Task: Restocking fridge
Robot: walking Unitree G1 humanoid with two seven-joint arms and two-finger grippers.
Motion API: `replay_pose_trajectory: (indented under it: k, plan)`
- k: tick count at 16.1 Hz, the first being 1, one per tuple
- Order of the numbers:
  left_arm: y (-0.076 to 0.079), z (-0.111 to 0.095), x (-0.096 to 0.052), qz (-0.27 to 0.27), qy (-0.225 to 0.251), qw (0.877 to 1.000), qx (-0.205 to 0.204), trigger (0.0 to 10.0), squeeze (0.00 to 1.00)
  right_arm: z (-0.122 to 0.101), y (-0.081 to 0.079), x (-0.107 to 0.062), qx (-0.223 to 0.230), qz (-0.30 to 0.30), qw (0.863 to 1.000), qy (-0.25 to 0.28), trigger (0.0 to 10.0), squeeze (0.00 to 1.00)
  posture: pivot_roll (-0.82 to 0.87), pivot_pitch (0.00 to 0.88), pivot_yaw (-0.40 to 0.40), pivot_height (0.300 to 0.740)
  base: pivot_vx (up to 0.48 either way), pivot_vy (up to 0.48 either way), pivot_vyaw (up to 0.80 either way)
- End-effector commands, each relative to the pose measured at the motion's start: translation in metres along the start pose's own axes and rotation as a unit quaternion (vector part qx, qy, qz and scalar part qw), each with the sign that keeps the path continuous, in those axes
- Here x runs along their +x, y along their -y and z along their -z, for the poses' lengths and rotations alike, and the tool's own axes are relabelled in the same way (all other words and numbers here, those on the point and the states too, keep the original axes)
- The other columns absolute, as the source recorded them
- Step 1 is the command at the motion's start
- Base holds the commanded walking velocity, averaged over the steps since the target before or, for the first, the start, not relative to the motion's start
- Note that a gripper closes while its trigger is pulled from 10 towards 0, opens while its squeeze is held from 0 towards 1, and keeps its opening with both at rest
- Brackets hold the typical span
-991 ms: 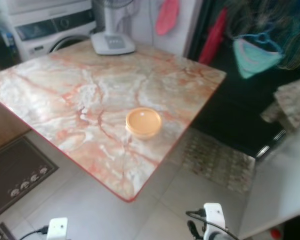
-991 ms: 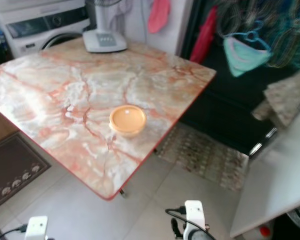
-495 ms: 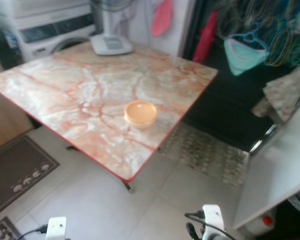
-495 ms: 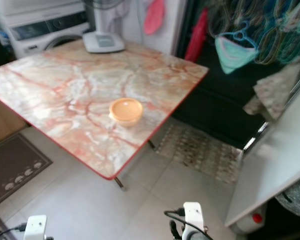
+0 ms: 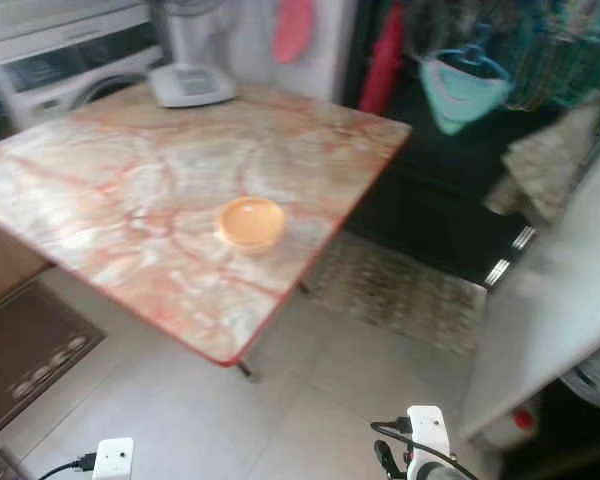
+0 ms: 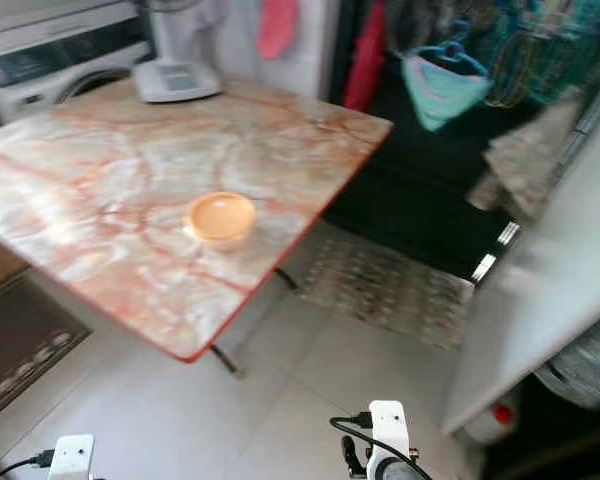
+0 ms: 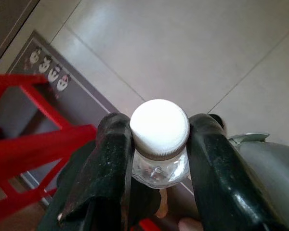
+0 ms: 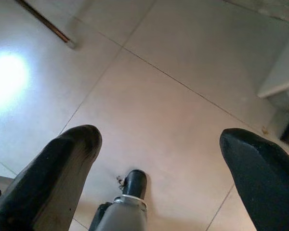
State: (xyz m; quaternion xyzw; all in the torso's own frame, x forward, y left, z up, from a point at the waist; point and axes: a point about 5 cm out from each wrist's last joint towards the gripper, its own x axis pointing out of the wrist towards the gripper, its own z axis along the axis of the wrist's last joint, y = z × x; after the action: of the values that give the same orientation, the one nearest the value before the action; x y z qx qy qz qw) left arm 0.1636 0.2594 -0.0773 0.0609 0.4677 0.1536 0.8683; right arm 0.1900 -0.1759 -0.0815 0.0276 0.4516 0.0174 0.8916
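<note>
In the left wrist view my left gripper (image 7: 160,144) is shut on a clear bottle with a white cap (image 7: 160,126), held low over the tiled floor. My right gripper (image 8: 161,159) hangs open over the floor, nothing between its fingers (image 8: 62,166). A white fridge door (image 5: 555,300) stands open at the right. On the marble-patterned table (image 5: 130,190) sits an orange lidded container (image 5: 250,221).
A patterned mat (image 5: 400,290) lies on the floor between table and fridge door. A fan base (image 5: 190,85) stands at the table's far edge, a washing machine (image 5: 60,60) behind it. Clothes (image 5: 460,85) hang at the back. A dark doormat (image 5: 20,350) lies left.
The camera has swung right and the picture is blurred: table and container have slid left in view, and more of the fridge door shows at the right.
</note>
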Motion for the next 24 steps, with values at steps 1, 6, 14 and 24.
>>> replay_pose_trajectory:
  k: [1, 6, 14, 24]
  plan:
    - [0.0013, 0.0004, 0.0, 0.001, -0.004, 1.0, 0.001, 10.0, 0.0, 0.0018, 0.003, -0.0006, 0.003, 0.005, 1.0, -0.005, 10.0, 0.0, 0.12, 0.0, -0.052, 0.74, 0.0, 0.0, -0.8]
    - [0.0027, 0.0006, 0.0, 0.003, -0.006, 1.0, 0.004, 10.0, 0.0, 0.0014, 0.0046, -0.0008, -0.002, 0.005, 1.0, -0.006, 10.0, 0.0, 0.12, 0.0, -0.058, 0.74, 0.0, 0.0, -0.8]
    - [0.0022, 0.0003, 0.0002, 0.005, -0.008, 1.0, 0.023, 10.0, 0.0, 0.0012, 0.0041, -0.0006, -0.003, 0.004, 1.0, -0.007, 10.0, 0.0, 0.12, 0.0, -0.057, 0.74, 0.0, -0.081, -0.8]
    - [0.0023, -0.0003, 0.0003, 0.006, -0.007, 1.0, 0.03, 10.0, 0.0, 0.0007, 0.0042, -0.0007, 0.003, 0.005, 1.0, -0.003, 10.0, 0.0, 0.12, 0.0, -0.059, 0.74, 0.0, 0.0, -0.71]
